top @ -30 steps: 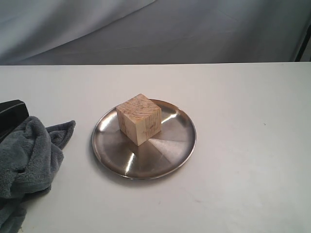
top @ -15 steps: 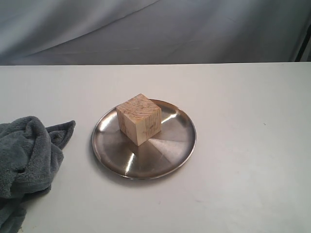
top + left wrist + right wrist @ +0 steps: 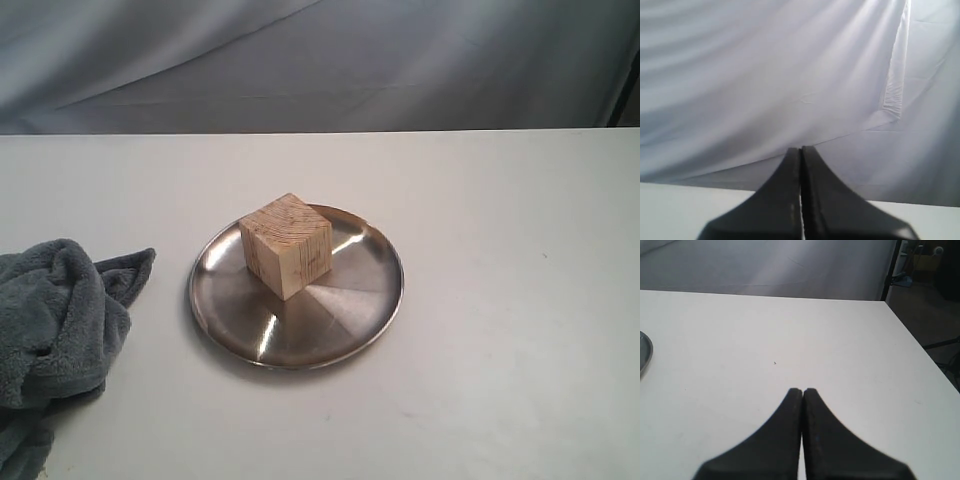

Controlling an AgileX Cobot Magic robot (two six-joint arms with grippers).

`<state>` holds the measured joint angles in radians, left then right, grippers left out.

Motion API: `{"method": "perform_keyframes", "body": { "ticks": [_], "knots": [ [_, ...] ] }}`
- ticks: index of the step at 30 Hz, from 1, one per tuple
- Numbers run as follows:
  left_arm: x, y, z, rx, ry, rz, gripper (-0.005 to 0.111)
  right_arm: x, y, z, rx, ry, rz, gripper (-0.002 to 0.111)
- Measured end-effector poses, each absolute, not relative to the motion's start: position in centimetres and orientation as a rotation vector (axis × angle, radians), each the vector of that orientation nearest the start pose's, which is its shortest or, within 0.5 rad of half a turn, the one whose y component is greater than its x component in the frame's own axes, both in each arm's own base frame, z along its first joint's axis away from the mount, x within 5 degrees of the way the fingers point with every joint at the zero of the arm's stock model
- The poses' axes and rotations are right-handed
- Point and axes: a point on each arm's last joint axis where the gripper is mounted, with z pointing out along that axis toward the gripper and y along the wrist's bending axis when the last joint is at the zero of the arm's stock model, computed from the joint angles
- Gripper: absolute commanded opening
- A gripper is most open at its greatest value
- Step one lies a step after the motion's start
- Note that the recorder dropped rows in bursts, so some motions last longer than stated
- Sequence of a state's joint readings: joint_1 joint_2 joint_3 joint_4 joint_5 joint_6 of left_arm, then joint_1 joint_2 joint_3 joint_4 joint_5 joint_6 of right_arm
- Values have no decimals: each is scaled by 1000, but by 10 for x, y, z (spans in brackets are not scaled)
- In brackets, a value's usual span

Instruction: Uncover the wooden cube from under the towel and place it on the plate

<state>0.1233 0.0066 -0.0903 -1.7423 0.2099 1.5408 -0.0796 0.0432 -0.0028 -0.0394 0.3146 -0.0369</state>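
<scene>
a white table (image 3: 500,400) stands before a draped pale grey backdrop (image 3: 300,60), a black pole (image 3: 892,270) beside it.

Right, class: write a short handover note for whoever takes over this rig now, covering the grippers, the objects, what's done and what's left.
Left gripper: jaws shut, empty.
Right gripper: jaws shut, empty, above the white table.
Pale wooden cube sits uncovered on the round stainless-steel plate. The crumpled grey-blue plush towel lies on the table left of the plate, not touching it.
Done: cube uncovered and placed.
Left: nothing apparent.
</scene>
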Motion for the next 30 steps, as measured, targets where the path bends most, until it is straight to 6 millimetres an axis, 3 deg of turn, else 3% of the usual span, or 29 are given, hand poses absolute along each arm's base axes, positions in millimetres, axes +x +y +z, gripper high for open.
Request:
{"method": "perform_keyframes", "body": {
  "ticks": [4,22,27,30],
  "knots": [
    [52,-12,236,-80,1396,-224,0,56,-6,183,13,1840,-119,0],
    [52,-13,236,-70,1402,-243,0,56,-6,183,13,1840,-119,0],
    [54,-11,228,-136,1482,-265,0,56,-6,183,13,1840,-119,0],
    [54,-6,222,-158,1539,-191,0,56,-6,183,13,1840,-119,0]
  ]
}}
